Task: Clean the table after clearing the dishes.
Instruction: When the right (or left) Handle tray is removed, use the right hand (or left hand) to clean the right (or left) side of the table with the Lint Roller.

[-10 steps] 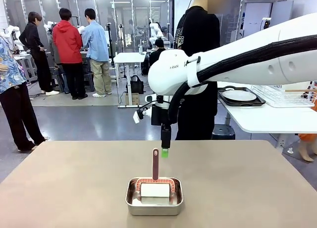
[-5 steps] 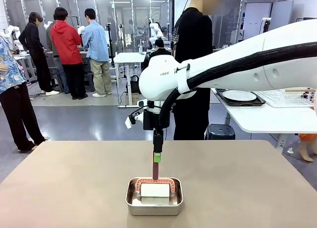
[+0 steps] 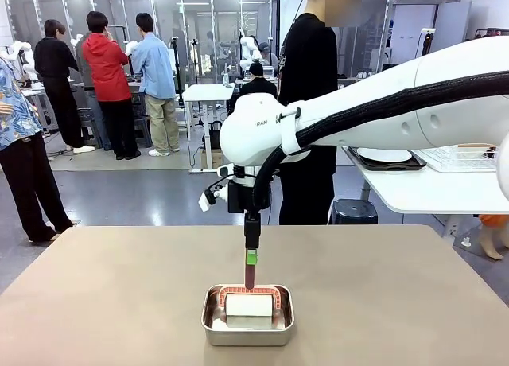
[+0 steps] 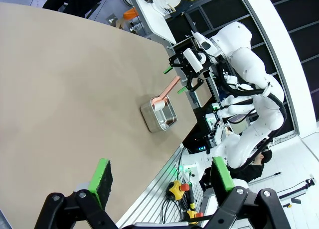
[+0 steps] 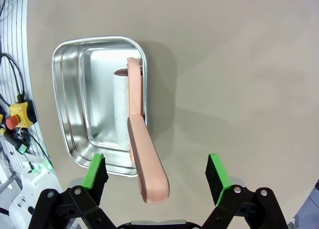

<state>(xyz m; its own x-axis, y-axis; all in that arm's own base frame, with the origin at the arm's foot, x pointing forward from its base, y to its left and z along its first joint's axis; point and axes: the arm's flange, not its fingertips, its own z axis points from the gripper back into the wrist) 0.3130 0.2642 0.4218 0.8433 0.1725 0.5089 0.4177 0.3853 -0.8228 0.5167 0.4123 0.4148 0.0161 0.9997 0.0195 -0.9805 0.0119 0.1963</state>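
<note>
Two arms | right tool (image 3: 251,257) vertical, apart, astride roller handle (image 5: 144,159) | left tool (image 4: 162,175) apart, above table (image 4: 60,89)

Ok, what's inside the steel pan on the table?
In the steel pan lies a cleaning roller: a white roll on a pink frame, its pink handle sticking up out of the pan. The pan floor under the roll is covered.

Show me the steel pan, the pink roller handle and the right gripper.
steel pan (image 5: 97,92), right wrist view, bare floor of the pan.
pink roller handle (image 5: 147,164), right wrist view, middle of the handle.
right gripper (image 3: 251,258), front view, between its green fingertips.
</note>
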